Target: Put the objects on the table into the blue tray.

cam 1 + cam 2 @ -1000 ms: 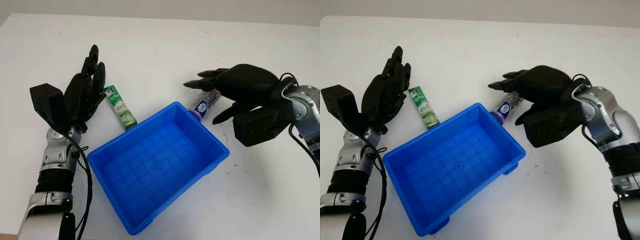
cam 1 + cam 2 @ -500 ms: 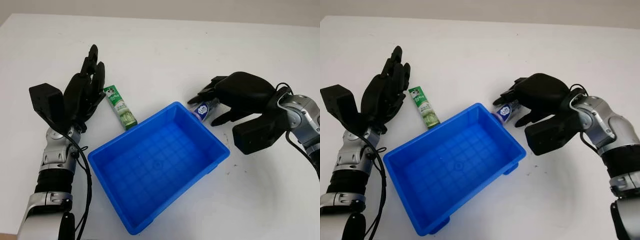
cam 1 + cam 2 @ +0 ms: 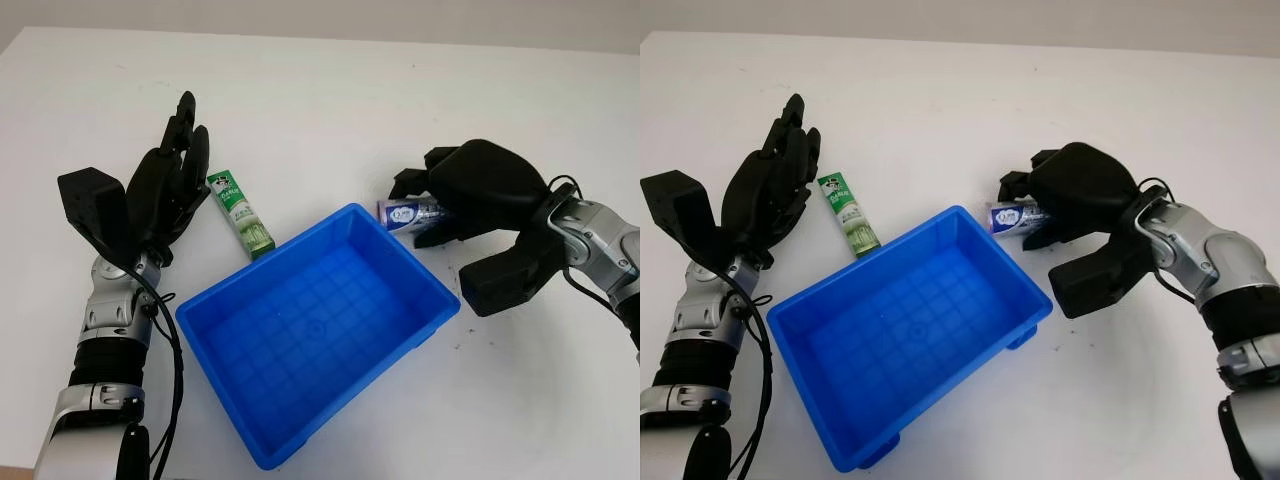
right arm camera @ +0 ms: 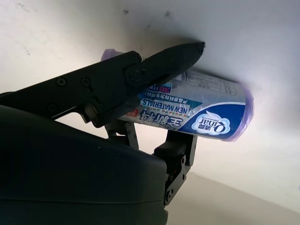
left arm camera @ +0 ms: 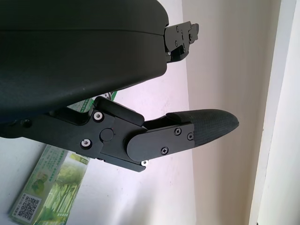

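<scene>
The blue tray [image 3: 230, 310] sits empty at the table's middle, turned at an angle. Just past its far right corner my right hand [image 3: 425, 205] is shut on a small purple-and-white roll [image 3: 403, 211], its fingers curled over it; the right wrist view shows the roll [image 4: 201, 115] clamped between fingers [image 4: 154, 65]. A green box [image 3: 240, 213] lies on the table by the tray's far left edge. My left hand [image 3: 178, 170] is open, hovering just left of the green box, whose end [image 5: 49, 187] appears under the hand in the left wrist view.
White table [image 3: 330, 100] stretches beyond both hands. A few dark specks mark the surface right of the tray.
My right hand has curled its fingers down over the roll and closed on it, turning it roughly level beside the tray's corner. The left hand has stayed put.
</scene>
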Robot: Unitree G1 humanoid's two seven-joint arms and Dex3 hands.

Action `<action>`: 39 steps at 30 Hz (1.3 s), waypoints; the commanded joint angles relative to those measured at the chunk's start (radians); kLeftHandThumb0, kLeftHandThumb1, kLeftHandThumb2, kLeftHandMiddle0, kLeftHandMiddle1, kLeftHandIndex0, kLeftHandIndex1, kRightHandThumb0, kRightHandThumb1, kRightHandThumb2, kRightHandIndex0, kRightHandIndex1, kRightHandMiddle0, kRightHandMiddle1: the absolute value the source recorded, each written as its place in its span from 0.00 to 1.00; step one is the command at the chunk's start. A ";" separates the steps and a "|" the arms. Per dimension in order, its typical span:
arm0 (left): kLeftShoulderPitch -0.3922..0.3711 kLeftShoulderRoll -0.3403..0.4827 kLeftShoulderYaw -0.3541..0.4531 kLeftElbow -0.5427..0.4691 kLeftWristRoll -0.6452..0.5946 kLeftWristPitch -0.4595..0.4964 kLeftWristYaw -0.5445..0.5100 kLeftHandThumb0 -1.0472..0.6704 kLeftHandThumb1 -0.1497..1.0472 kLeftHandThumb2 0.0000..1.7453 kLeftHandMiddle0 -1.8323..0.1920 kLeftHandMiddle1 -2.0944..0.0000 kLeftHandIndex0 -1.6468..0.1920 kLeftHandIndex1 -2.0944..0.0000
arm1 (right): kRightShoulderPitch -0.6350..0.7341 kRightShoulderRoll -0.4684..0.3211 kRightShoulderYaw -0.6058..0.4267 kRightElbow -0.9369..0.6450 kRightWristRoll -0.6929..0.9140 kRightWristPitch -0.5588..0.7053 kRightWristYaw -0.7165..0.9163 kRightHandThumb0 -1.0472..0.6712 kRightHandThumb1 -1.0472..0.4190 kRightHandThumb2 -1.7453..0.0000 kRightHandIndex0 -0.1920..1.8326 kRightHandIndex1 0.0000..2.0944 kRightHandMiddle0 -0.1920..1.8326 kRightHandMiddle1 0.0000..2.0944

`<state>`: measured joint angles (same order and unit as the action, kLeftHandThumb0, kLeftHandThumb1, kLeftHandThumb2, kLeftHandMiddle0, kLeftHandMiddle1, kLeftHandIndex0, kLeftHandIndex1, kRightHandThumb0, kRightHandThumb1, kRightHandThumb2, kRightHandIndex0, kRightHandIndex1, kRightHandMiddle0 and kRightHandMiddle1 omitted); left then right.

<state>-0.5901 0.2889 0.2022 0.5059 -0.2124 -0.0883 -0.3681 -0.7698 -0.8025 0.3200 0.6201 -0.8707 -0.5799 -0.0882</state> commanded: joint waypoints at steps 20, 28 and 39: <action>-0.018 0.001 -0.006 0.006 0.008 -0.006 0.007 0.14 1.00 0.36 1.00 0.98 1.00 0.99 | 0.099 0.223 -0.273 -0.777 0.691 0.450 0.364 0.40 0.00 0.94 0.67 1.00 0.52 1.00; -0.009 0.004 -0.009 -0.005 0.005 -0.005 0.006 0.14 1.00 0.36 1.00 0.99 1.00 1.00 | 0.175 0.218 -0.231 -0.997 0.849 0.624 0.620 0.36 0.00 0.94 0.66 1.00 0.46 1.00; -0.004 -0.006 -0.013 -0.022 0.009 0.009 0.027 0.15 1.00 0.36 1.00 0.98 1.00 0.99 | 0.126 0.112 -0.161 -0.956 0.880 0.635 0.943 0.23 0.07 0.97 0.10 0.61 0.16 0.47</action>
<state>-0.5980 0.2839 0.1936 0.5009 -0.2084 -0.0821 -0.3441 -0.6226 -0.6756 0.1510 -0.3362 0.0063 0.0675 0.8369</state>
